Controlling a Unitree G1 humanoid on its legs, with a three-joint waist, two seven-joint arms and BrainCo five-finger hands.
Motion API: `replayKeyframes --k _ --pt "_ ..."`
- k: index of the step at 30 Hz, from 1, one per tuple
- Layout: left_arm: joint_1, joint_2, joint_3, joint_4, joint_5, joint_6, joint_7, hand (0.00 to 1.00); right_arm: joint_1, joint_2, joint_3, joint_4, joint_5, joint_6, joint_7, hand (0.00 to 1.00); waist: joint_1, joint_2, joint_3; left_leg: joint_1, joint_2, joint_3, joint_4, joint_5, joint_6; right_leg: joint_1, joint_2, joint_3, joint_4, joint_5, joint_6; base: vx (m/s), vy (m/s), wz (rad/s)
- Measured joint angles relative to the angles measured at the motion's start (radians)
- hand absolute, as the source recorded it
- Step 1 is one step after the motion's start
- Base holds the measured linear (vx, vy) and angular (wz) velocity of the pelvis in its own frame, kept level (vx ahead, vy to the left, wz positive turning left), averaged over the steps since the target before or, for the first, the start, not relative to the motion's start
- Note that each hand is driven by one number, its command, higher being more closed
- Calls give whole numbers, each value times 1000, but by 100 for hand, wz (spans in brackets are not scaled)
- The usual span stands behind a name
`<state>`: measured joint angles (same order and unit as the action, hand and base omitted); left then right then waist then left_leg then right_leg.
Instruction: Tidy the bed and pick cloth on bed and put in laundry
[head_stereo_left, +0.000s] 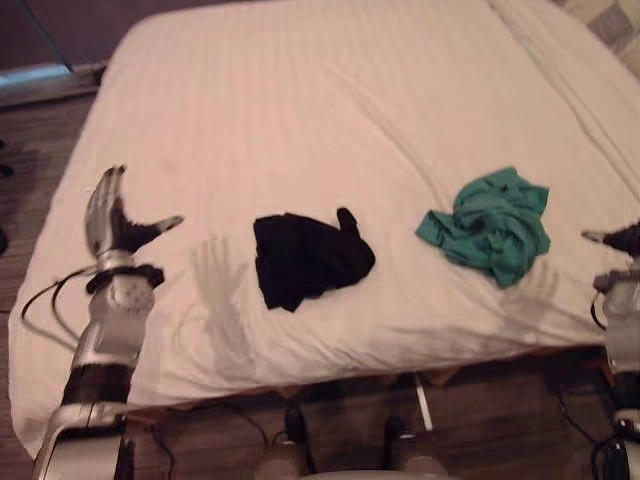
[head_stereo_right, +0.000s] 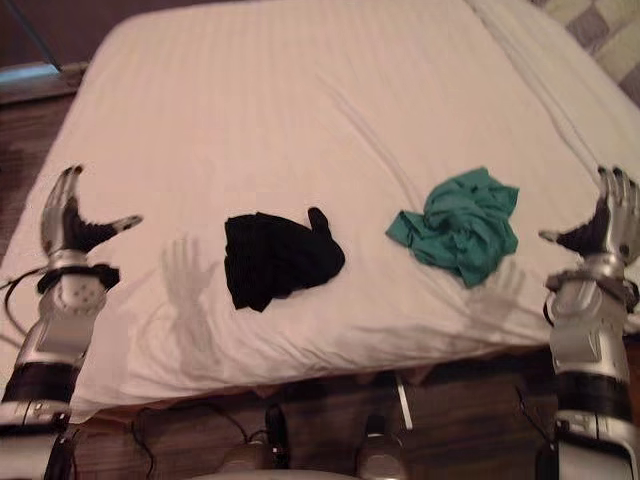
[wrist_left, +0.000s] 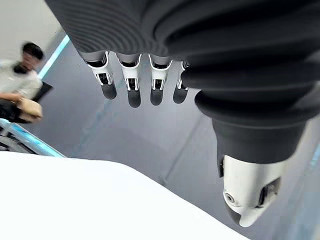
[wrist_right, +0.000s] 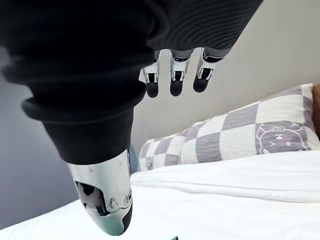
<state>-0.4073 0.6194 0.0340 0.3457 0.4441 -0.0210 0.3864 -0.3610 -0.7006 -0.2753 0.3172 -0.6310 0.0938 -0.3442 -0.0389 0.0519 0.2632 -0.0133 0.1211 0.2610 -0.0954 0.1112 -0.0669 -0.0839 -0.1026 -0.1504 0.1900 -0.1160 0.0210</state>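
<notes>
Bed (head_stereo_left: 330, 90): pale sheet, lightly creased. Black cloth (head_stereo_left: 305, 258): bunched near the front edge, centre. Green cloth (head_stereo_left: 490, 225): crumpled to its right, apart from it, near the same edge. Left hand (head_stereo_left: 108, 215): raised over the front left corner, fingers straight, thumb spread, holding nothing. Right hand (head_stereo_right: 605, 225): raised at the right edge, likewise spread and empty. Left wrist view adds a person (wrist_left: 22, 80) beyond the mattress; right wrist view adds checked pillows (wrist_right: 240, 140). Bare sheet lies between each hand and its nearer cloth.
</notes>
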Motion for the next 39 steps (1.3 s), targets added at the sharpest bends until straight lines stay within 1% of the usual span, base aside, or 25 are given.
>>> replayKeyframes --k 1,2,4,5,6,9,10,13,16,20,23,24,26,27,28,29,30,31,33,34,35,36,38,39 --pt "-60 3 -56 6 11 -4 -14 0 -57 -9 37 0 0 0 -1 0 0 0 26 -20 0 19 0 7 1 -33 2 22 1 16 1 -99 32 -32" --pt "-87 3 -82 17 15 -6 -16 0 -82 -14 54 0 1 0 -2 0 0 1 36 -30 0 26 0 10 2 -48 3 31 1 23 2 -118 43 -41" --pt "-193 -2 -181 71 48 -6 -30 0 -154 -15 93 -13 2 2 -4 0 -6 1 85 -62 -3 51 0 20 13 -94 3 58 1 46 6 -110 39 -31" --pt "-212 -8 -196 85 54 -6 -38 0 -161 -15 96 -19 2 2 -4 0 -5 1 95 -68 -3 55 0 22 16 -102 3 63 1 49 7 -90 31 -28" --pt "-249 -31 -233 119 64 -4 -47 0 -168 -14 105 -44 3 5 -5 0 -5 1 105 -92 -4 71 0 26 17 -135 4 77 1 59 8 -34 17 -22" --pt "-299 -71 -290 201 81 3 -62 0 -204 -11 136 -88 15 20 -7 0 -14 -1 140 -110 -5 98 0 30 19 -169 5 103 2 73 12 -5 8 -25" --pt "-324 -92 -314 236 90 9 -69 100 -215 -5 139 -117 23 23 -12 0 -17 -1 149 -124 -5 108 0 31 19 -190 8 116 2 80 12 7 -6 -29" --pt "-359 -138 -344 321 99 15 -83 100 -244 14 177 -133 33 30 -24 0 -31 -4 157 -135 -1 134 0 33 19 -213 14 139 2 88 12 40 -20 -22" --pt "-367 -153 -346 347 101 15 -89 100 -252 28 189 -151 33 37 -23 0 -33 -4 157 -133 1 156 0 33 19 -221 17 154 2 89 11 38 -27 -18" --pt "-388 -179 -350 393 117 5 -125 100 -311 30 259 -135 39 41 -15 0 -37 -4 157 -130 1 154 -1 33 18 -222 15 154 14 89 12 14 -30 1" --pt "-365 -217 -350 374 84 -3 -126 100 -390 37 303 -47 73 33 0 0 -29 -3 158 -132 -1 143 -1 33 18 -223 9 151 21 89 13 -10 -34 10" --pt "-326 -228 -350 334 37 -16 -126 100 -438 38 321 35 94 33 4 0 -26 1 160 -139 -6 120 -1 33 19 -223 2 141 23 87 15 -2 -22 27" --pt "-278 -242 -350 285 -4 -36 -125 100 -491 28 329 141 123 34 18 0 -25 13 167 -150 -14 94 -1 34 20 -227 -8 120 38 81 24 20 -5 36" --pt "-252 -254 -350 257 -24 -46 -124 100 -513 16 333 196 143 34 22 0 -20 20 170 -156 -18 85 -1 37 24 -235 -14 115 51 75 33 42 -6 40" --pt "-196 -290 -350 191 -54 -73 -122 100 -556 -25 337 308 171 34 27 0 3 40 181 -172 -28 68 0 43 31 -256 -26 110 84 65 48 43 -11 39" --pt "-172 -305 -349 162 -73 -84 -121 100 -569 -48 345 350 186 34 32 0 11 51 186 -180 -33 57 0 46 34 -265 -33 105 98 57 57 55 -24 58" --pt "-122 -327 -346 108 -132 -118 -115 100 -592 -96 357 429 203 34 48 0 23 77 199 -198 -40 33 0 58 42 -283 -44 97 129 46 69 63 -35 51" --pt "-94 -332 -345 72 -161 -131 -115 100 -598 -115 357 465 218 34 53 100 34 84 202 -209 -46 24 0 62 42 -298 -51 96 150 35 75 70 -49 47" --pt "-42 -332 -336 5 -206 -152 -116 100 -612 -139 357 529 235 31 64 100 52 88 204 -243 -55 12 25 62 41 -336 -69 91 200 8 75 73 -109 35" --pt "7 -332 -317 -46 -240 -162 -119 100 -636 -158 357 564 249 30 73 100 55 95 208 -271 -56 0 47 61 41 -357 -77 81 224 -3 75 55 -122 37" --pt "30 -332 -301 -69 -251 -163 -123 100 -647 -167 360 567 255 29 82 100 55 99 211 -276 -56 -5 51 61 41 -360 -79 76 233 -8 74 43 -157 37" --pt "87 -331 -270 -112 -287 -164 -126 100 -662 -191 375 584 264 21 102 100 57 102 213 -292 -53 -9 73 53 43 -366 -91 66 248 -20 71 19 -132 20" --pt "153 -329 -238 -152 -318 -162 -129 100 -672 -203 401 601 266 10 113 100 59 102 213 -302 -48 -4 98 35 37 -370 -91 64 263 -29 64 11 -143 8" --pt "202 -330 -213 -176 -331 -161 -135 100 -670 -207 411 602 266 4 121 100 61 102 213 -305 -45 1 114 21 40 -370 -92 64 269 -34 61 0 -73 -6"
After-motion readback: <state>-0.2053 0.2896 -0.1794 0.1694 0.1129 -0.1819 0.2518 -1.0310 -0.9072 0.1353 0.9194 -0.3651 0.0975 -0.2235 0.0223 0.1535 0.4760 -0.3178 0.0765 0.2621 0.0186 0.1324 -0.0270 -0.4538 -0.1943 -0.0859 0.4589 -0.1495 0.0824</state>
